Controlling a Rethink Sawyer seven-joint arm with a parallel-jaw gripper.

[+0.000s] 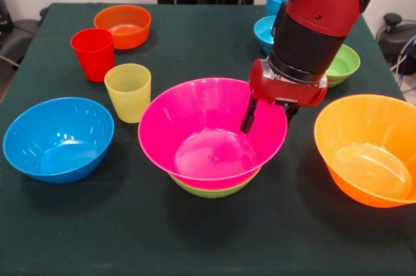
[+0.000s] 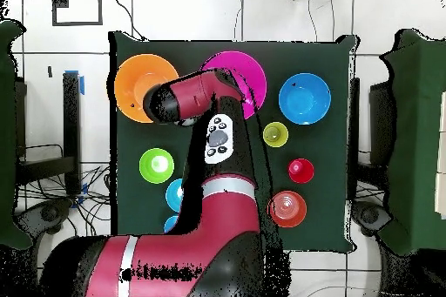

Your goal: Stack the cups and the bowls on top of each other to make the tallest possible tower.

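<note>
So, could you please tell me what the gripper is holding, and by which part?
The gripper is at the far rim of the large pink bowl, one finger inside; it is open and holds nothing.

Bright even overhead light; soft shadows under bowls; glare inside pink bowl (image 1: 208, 152).

dark green tablecloth (image 1: 195, 237), tiled floor (image 2: 287, 10), cables (image 2: 52, 193)

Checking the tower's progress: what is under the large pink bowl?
A green bowl sits under the pink bowl, only its lower rim and side showing. Its inside, and anything nested there, is covered.
</note>
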